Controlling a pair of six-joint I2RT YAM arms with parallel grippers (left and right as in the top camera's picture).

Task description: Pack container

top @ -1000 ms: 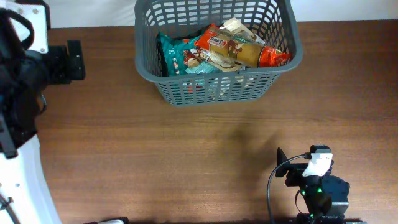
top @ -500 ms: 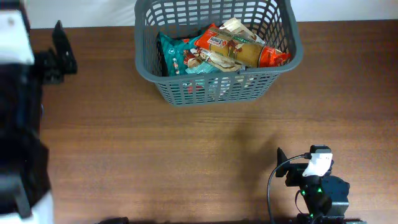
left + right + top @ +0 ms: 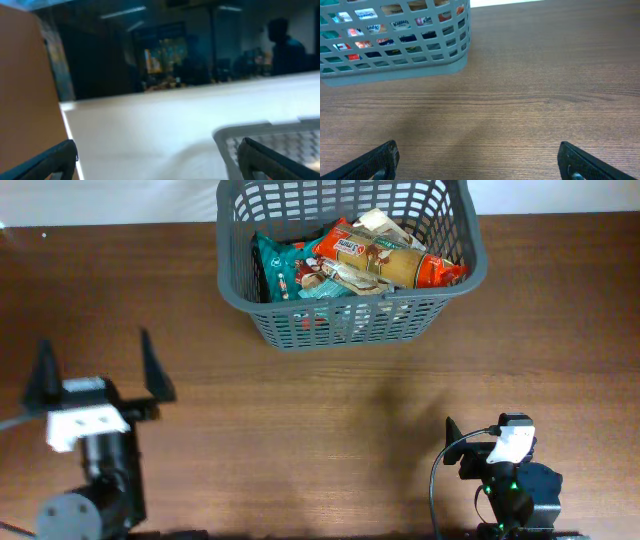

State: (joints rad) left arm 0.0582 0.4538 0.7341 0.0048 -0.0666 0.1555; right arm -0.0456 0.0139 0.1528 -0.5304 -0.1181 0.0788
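The basket sits at the far side of the surface, holding several packets. No loose goods show, so packing looks finished. The left fingers and right fingers stand spread, empty.

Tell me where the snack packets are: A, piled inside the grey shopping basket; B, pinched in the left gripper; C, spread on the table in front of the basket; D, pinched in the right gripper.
A: the overhead view shows the snack packets heaped inside the grey shopping basket, while the left gripper and the right gripper both stand open and hold nothing.
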